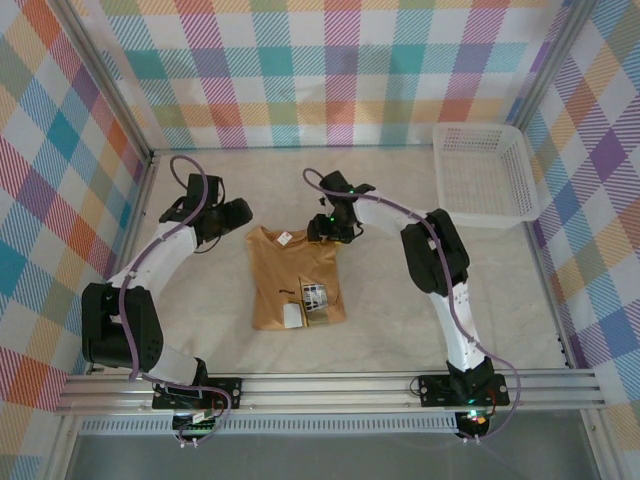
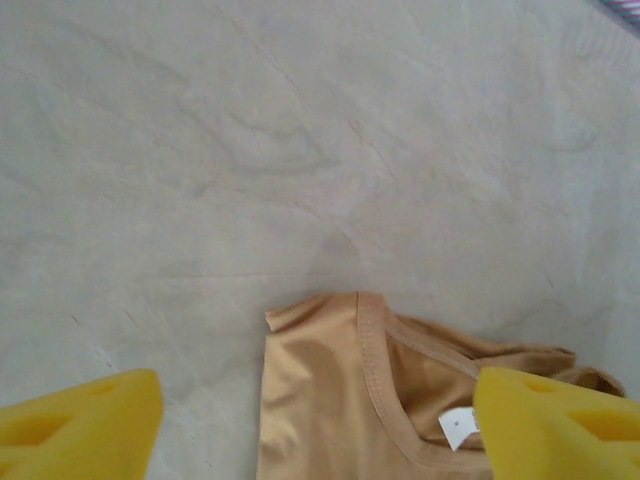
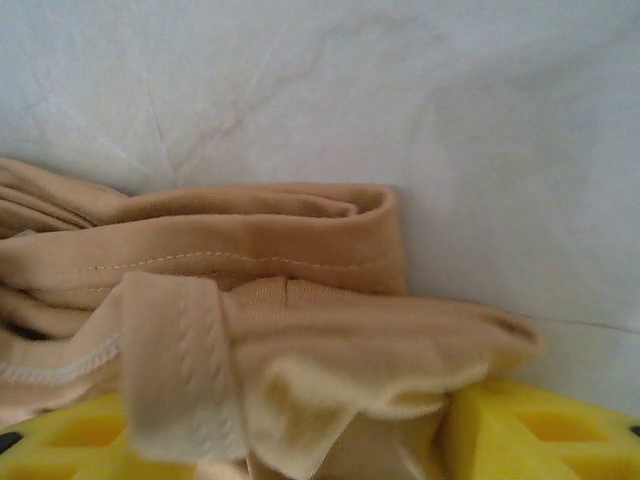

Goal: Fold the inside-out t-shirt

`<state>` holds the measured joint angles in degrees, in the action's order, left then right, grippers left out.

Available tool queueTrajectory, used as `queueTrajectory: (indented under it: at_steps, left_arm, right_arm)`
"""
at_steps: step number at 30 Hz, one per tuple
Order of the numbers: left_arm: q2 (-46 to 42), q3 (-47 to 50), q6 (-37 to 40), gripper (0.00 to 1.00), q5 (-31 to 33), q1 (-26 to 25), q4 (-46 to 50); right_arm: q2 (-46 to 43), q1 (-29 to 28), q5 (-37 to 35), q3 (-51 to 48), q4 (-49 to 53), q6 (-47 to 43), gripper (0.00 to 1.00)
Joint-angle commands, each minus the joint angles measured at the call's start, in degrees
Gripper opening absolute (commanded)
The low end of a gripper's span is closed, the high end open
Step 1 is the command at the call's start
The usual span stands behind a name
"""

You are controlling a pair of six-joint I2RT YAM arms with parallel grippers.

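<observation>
We have the inside-out t-shirt (image 1: 295, 278) lying as a tan rectangle mid-table, neckband (image 2: 375, 370) at the far end, white tags facing up; the right gripper (image 1: 328, 228) sits on its far right corner, jaws apart, released, yet a hemmed fold drapes over its yellow fingers (image 3: 560, 430); the risk, we reckon, is that this fold snags on a finger and any lift drags the corner open, spoiling the fold; the left gripper (image 1: 232, 218) is just beside the far left corner, jaws wide, holding nothing, so little danger there. From above, the right arm hides that corner; the draped cloth hides the gap between the right fingers; we cannot see where the sleeves are tucked.
</observation>
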<state>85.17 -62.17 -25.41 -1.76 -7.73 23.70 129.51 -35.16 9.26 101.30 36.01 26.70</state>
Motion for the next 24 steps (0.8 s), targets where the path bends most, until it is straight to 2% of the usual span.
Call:
queueTrajectory:
  at_steps: [1, 3, 5, 10, 11, 13, 18, 24]
  left_arm:
    - [2.60, 1.19, -0.27, 0.68, -4.95, -0.14, 0.11]
    - [4.52, 1.00, -0.08, 0.66, -6.03, -0.10, 0.70]
    - [5.64, 1.59, -0.04, 0.67, -6.51, -0.10, 0.33]
    - [9.24, 2.38, -0.05, 0.77, -10.33, -0.18, -2.01]
    - [9.93, 2.86, -0.01, 0.79, -11.68, -0.30, -3.30]
    - [10.73, 4.17, -0.44, 0.82, -12.77, -0.37, -5.82]
    - [12.39, 6.14, -2.44, 0.80, -15.76, -1.27, -14.47]
    - [17.20, 3.95, -3.69, 0.76, -13.29, -4.76, -16.07]
  right_arm:
    - [3.32, -1.37, -1.11, 0.79, 0.94, 2.54, 0.59]
    - [3.47, -1.36, -2.14, 0.42, 1.23, 2.70, 0.56]
    - [3.30, -1.41, -2.57, -0.09, 1.02, 2.57, 0.49]
    - [2.57, -1.32, -1.42, -1.27, 0.55, 1.65, 0.10]
    - [1.97, -1.32, -1.26, -2.01, -0.06, 1.60, 0.08]
    - [1.41, -1.23, -1.19, -2.59, -0.54, 1.44, 0.08]
    - [1.71, -1.08, -0.56, -1.80, -0.23, 1.20, 0.08]
    - [0.67, -0.62, -0.64, -2.31, -0.06, 1.34, 0.07]
